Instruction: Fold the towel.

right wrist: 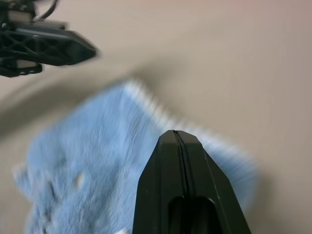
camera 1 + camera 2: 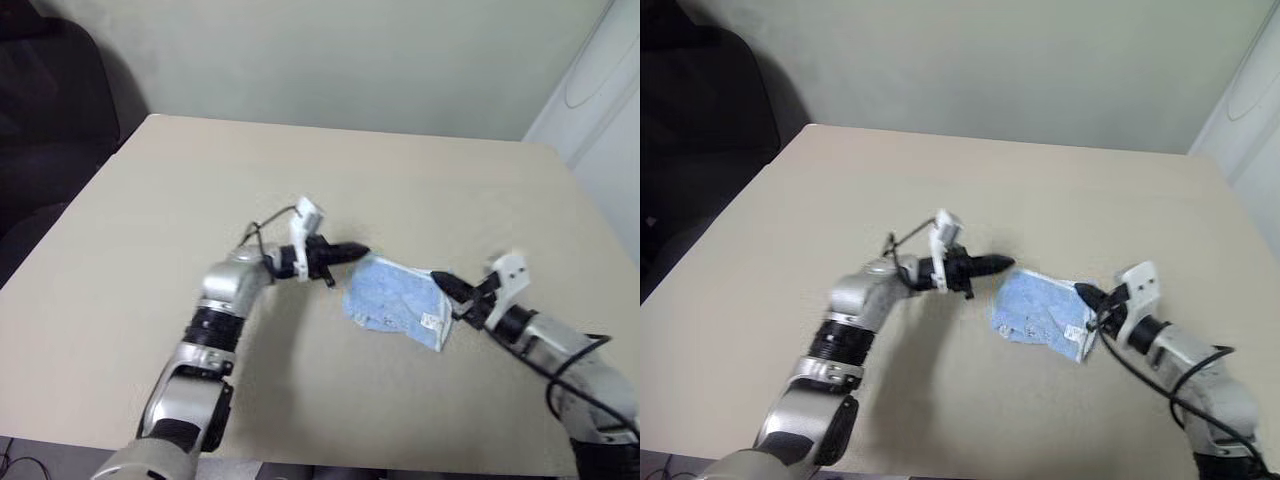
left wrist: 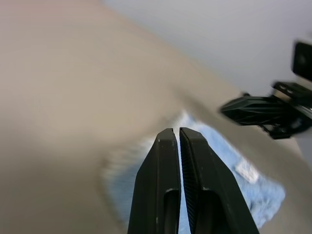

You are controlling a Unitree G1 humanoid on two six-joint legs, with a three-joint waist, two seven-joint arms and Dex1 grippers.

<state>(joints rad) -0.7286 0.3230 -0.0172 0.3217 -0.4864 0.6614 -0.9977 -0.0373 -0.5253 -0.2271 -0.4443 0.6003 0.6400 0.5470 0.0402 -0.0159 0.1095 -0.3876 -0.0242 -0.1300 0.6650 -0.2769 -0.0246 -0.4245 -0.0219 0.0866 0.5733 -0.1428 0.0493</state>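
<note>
Left eye view has the towel (image 2: 398, 304) lying bunched and part-folded on the beige table (image 2: 150, 250), right of the middle, between the two arms. Its white tag (image 2: 431, 320) faces up near the right edge. The left gripper (image 2: 352, 252) points level at the towel's far left corner, fingers pinched together, and from the left wrist view I see no cloth between them. The right gripper (image 2: 443, 283) is in the air, well above the far right corner, fingers also pressed together, with no cloth between them.

My worry: if either one moves off thinking it has a corner and hasn't, the fold will come out lopsided or not happen at all. A one-sided pull would drag the whole cloth across the table instead of folding it, and the bunched layers could get pinched together
</note>
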